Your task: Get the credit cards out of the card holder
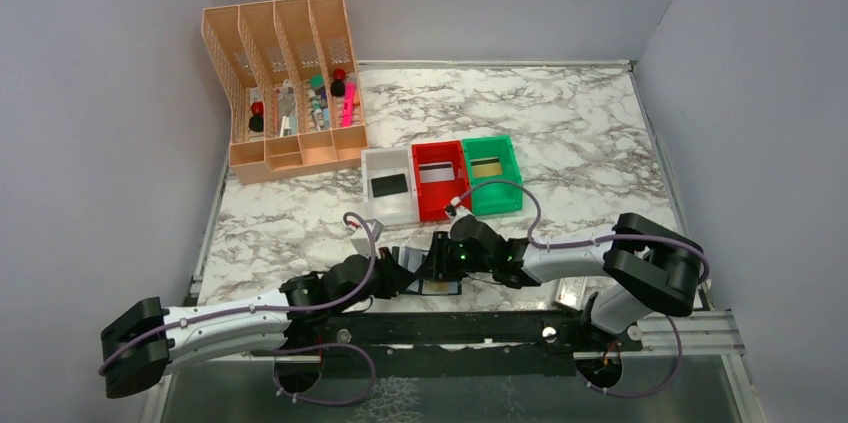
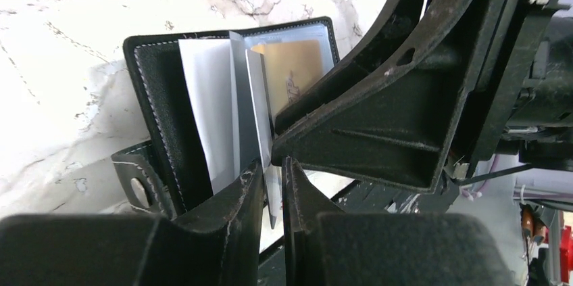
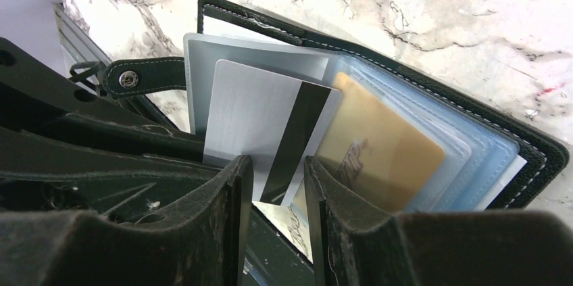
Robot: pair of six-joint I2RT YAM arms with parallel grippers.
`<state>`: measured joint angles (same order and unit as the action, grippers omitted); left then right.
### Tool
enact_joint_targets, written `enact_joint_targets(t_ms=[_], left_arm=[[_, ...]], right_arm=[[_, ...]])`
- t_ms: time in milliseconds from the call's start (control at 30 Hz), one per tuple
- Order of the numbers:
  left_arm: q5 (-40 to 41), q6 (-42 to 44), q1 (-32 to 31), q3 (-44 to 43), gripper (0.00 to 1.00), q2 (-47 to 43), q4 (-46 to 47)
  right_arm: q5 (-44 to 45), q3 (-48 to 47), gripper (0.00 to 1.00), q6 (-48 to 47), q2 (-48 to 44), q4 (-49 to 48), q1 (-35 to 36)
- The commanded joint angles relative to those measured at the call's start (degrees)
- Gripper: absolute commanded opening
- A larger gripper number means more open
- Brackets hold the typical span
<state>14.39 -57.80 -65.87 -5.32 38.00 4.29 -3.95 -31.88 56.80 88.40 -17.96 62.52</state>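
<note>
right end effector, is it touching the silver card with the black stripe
Cannot tell. Right wrist view: the silver card sits between the fingers of the right end effector; one overlaps its edge, the other is close, depth unclear.

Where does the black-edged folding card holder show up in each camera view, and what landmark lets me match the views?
Top external: the black-edged folding card holder is low centre, below the red plastic bin, mostly covered.
Left wrist: upper centre-left, lying open.
Right wrist: centre to right, lying open.
Shared landmark: the gold plastic card in a clear pocket, plain in both wrist views.
</note>
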Motion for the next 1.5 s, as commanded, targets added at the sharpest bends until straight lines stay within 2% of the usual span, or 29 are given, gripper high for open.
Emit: enact_joint_targets(t_ms=[0,100,233,433,700,900,1033,1100,1200,1333,1400,1467], left_arm=[[-2.89,0.86,-0.32,0.1,0.2,3.25,5.39],[-2.97,0.88,-0.32,-0.48,0.17,5.55,6.25],[-2.61,0.89,-0.32,-1.23,0.01,7.28,5.79],[0.7,0.43,-0.32,-2.92,0.0,4.57,-0.56],[4.51,-0.37,-0.34,-2.79,0.0,-5.72,-8.53],[3.98,0.11,-0.32,-3.07,0.0,-9.7,-8.89],[2.13,1.43,-0.32,-3.28,0.0,-9.89,-5.9],[1.56,1.89,-0.32,-3.45,0.0,-9.31,-4.45],[1.13,2.69,-0.35,-4.12,0.0,-7.86,-3.63],[0.93,4.59,-0.06,-5.6,0.0,-5.38,-3.5],[-0.2,6.12,1.02,-6.56,0.0,-3.96,-3.04],[-3.61,8.25,3.71,-7.25,0.0,-2.51,-1.43]], right_arm=[[2.99,2.75,0.39,0.92,0.71,2.2,-0.21],[3.42,3.04,0.39,1.04,0.13,2.47,-0.13],[3.7,3.03,0.38,1.04,-0.28,3.31,-0.13],[7.72,2.31,0.4,-0.41,-5.23,8.7,-0.16],[15.6,3.79,0.48,-1.38,-15.68,16.06,-0.17],[17.51,4.89,0.62,-1.19,-19.99,17.13,-0.21],[18.7,5.22,0.82,-1.05,-21.08,17.26,-0.21],[20.38,6.53,0.89,-1.66,-21.88,15.71,-0.23],[24.79,10.29,0.93,-2.73,-24.64,12.32,-0.27],[24.81,12.17,0.98,-5.14,-30.27,14.0,-0.86],[22.37,13.83,0.99,-5.95,-32.84,13.12,-2.38],[16.18,16.09,0.99,-7.72,-35.11,9.93,-6.23]])
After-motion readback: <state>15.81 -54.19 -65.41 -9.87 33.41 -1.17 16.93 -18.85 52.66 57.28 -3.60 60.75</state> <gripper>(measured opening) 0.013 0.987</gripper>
